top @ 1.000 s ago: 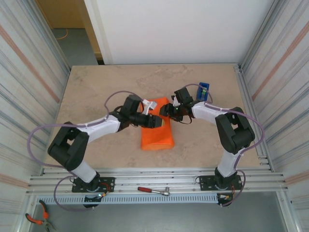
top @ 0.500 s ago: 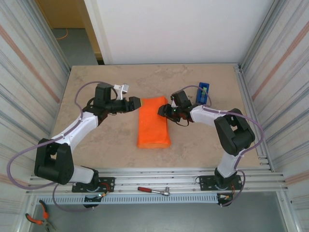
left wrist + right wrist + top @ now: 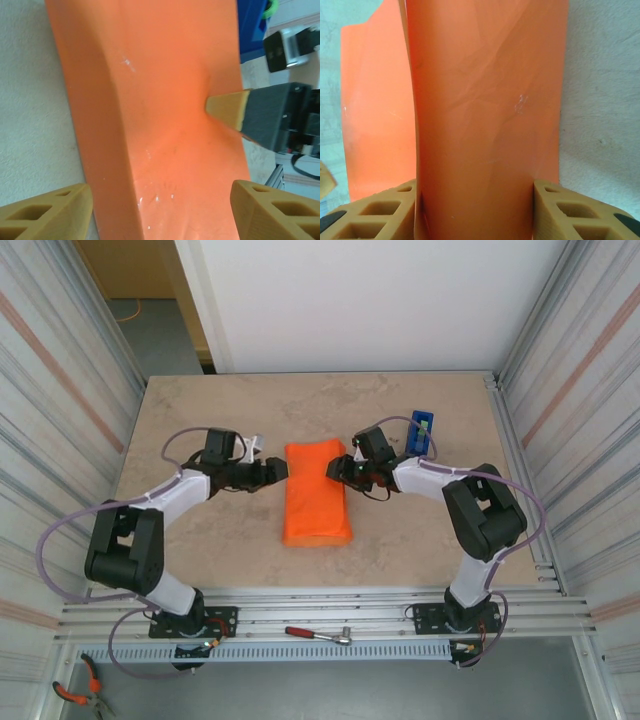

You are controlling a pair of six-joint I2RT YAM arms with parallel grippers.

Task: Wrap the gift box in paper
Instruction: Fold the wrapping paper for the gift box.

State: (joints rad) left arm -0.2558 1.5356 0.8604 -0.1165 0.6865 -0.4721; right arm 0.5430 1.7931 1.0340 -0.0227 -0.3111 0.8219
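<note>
Paper [image 3: 317, 495]: one orange sheet; one blue dispenser [image 3: 423, 430].

The paper [image 3: 317, 490] fully hides the gift box.

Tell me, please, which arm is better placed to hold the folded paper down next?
Right, probably. The right gripper flanks the paper, with one fingertip denting it. The left gripper is open and stands apart from the paper's left edge.
</note>
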